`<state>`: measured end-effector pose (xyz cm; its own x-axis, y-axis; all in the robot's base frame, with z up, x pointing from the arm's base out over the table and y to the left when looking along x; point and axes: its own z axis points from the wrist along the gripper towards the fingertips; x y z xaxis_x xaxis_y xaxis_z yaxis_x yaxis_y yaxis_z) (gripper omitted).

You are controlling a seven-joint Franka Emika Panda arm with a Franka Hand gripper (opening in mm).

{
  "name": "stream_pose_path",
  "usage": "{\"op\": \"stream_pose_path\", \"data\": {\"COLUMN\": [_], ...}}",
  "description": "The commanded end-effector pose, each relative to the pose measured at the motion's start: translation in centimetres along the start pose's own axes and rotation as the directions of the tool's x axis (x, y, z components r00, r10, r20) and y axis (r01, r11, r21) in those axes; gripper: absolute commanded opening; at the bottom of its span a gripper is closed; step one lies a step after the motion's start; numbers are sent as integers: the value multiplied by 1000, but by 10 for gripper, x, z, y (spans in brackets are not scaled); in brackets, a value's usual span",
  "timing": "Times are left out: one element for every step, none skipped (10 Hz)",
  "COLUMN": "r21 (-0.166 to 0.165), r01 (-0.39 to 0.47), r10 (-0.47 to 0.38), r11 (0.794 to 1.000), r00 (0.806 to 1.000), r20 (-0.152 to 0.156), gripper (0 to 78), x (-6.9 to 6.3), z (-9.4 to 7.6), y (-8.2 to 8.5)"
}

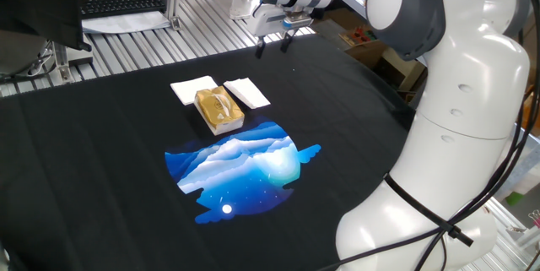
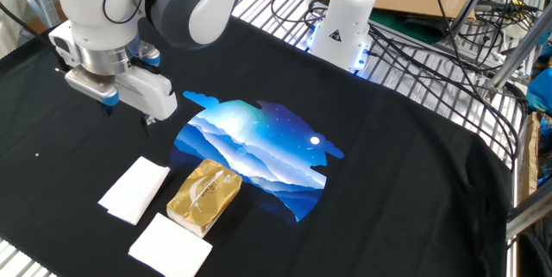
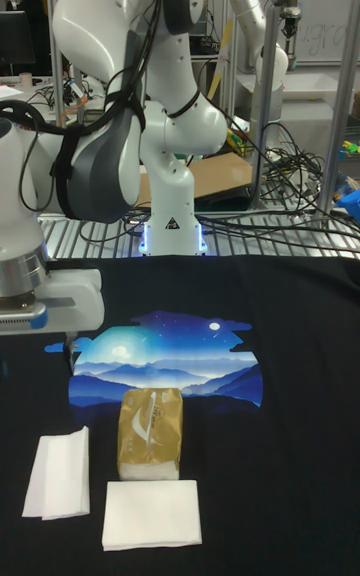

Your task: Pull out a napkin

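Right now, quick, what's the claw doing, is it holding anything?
Claw: open and holding nothing; the napkin lies flat on the black cloth beside the golden-brown tissue pack.

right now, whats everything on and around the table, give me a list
napkin: one, white, oblong, lying flat on the black cloth beside the pack, apart from the gripper
tissue pack: one, golden-brown, on the cloth at the near edge of the blue print
square white sheet: one, white, flat on the cloth by the pack's end
black cloth: one, black with a blue night-landscape print, covering the table
keyboard: one, black, beyond the table's far edge
second robot arm: one, white and grey, behind the table
gripper: one, black fingers, open, raised above the cloth, holding nothing
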<state>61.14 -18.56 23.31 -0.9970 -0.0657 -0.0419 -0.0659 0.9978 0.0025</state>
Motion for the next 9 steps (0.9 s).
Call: {"op": "stream_pose_path", "data": {"r21": [1,1,1,1,1,0,0,0,-1], "r01": [-2,-2,-2,-1,0,1,16,30,38], "r10": [2,2,2,0,0,-1,-16,-30,-38], "r11": [1000,1000,1000,1000,1000,1000,1000,1000,999], "r00": [1000,1000,1000,1000,1000,1000,1000,1000,999], "r20": [12,12,12,12,12,12,10,7,5], "gripper": [775,775,775,775,775,775,775,775,775], "x": [-1,-1,-1,-1,-1,-1,-1,-1,-1], "z": [-2,-2,-2,-2,-2,-2,-2,-2,-2], "y": [-1,-1,-1,-1,-1,-1,-1,-1,-1]}}
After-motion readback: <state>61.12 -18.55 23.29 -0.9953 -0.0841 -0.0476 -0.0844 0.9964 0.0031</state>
